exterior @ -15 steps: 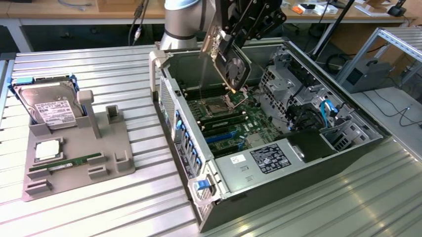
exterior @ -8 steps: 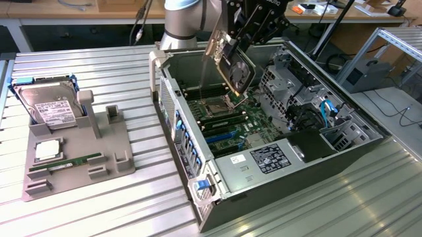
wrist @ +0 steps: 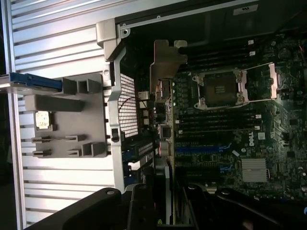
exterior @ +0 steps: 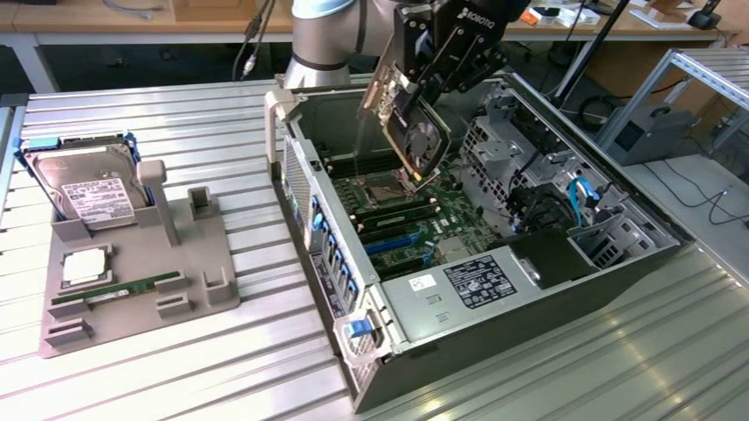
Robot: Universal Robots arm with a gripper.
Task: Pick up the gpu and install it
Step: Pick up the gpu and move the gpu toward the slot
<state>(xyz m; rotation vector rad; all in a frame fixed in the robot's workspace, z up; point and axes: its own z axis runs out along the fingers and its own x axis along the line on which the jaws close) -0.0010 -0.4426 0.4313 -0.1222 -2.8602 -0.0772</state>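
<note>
The gpu (exterior: 417, 132), a flat black card with a round fan and a pale metal end bracket, hangs edge-down over the open computer case (exterior: 351, 338). My gripper (exterior: 422, 88) is shut on its upper edge. The card sits above the motherboard (exterior: 410, 215), apart from it, near the empty processor socket (exterior: 387, 186). In the wrist view the gpu's bracket (wrist: 165, 67) runs out from between my black fingers (wrist: 144, 206), with the blue expansion slots (wrist: 201, 149) beside it on the board.
A grey holder (exterior: 199, 263) on the slatted metal table (exterior: 175, 114) stands at the exterior view's left, carrying a silver hard drive (exterior: 88, 189), a square processor chip (exterior: 84, 263) and a green memory stick (exterior: 117, 289). The case's drive cage and cables (exterior: 562, 193) lie beyond the card.
</note>
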